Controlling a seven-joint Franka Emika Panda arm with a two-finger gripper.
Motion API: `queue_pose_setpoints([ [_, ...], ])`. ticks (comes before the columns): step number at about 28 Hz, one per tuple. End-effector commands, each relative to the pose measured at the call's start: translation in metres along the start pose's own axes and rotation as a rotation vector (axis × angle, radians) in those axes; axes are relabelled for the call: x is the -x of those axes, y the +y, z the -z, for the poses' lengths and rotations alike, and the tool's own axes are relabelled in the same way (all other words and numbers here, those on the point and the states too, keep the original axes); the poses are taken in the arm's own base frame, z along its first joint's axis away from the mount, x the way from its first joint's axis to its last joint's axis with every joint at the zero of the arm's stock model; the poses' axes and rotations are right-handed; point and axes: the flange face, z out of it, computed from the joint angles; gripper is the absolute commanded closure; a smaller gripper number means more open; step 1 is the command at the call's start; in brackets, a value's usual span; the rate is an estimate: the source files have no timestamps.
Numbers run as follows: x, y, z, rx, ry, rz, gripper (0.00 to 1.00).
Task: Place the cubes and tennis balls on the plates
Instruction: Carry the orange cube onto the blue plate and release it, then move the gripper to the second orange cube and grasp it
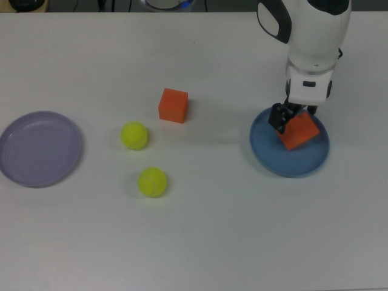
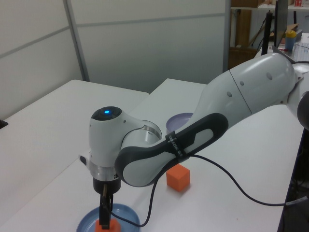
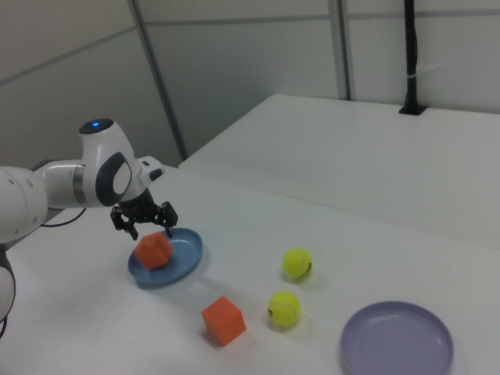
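Top view: pincer (image 1: 295, 118) spread apart, just above 1 orange cube (image 1: 298, 132) resting tilted on the blue plate (image 1: 267, 159). Well to the left of the pincer in this view: second cube (image 1: 173, 105), 2 tennis balls (image 1: 134, 135) (image 1: 152, 182), and farthest, the purple plate (image 1: 18, 173).

This looks like a robotics lab set up in an office-type room. A white Franka arm (image 2: 203, 130) with a blue status light reaches over a plain white table (image 1: 194, 242), a black cable (image 2: 227, 179) trailing from the arm across the tabletop. Behind the table stand pale grey partition walls (image 2: 145, 43) with metal seams. Beyond the arm, at the left view's far right, shelving (image 2: 289, 29) holds a bottle and other bits. A black pole (image 3: 410, 55) rises from the table's far edge.
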Motion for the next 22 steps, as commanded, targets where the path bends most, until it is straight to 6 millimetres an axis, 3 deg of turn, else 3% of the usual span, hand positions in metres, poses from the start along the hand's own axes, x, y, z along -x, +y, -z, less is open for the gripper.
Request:
queue_pose_setpoints([
  [1, 0.009, 0.009, 0.032, 0.021, -0.033, -0.111, 0.0],
  [7, 0.035, 0.074, 0.064, 0.086, -0.091, -0.491, 0.0],
  [8, 0.044, 0.095, 0.072, 0.107, -0.107, -0.576, 0.0],
  [13, 0.069, 0.142, 0.081, 0.146, -0.16, -0.73, 0.0],
  [14, 0.081, 0.162, 0.08, 0.16, -0.186, -0.797, 0.0],
  [15, 0.087, 0.169, 0.078, 0.166, -0.196, -0.822, 0.0],
  [22, 0.127, 0.19, 0.044, 0.18, -0.278, -0.882, 0.0],
])
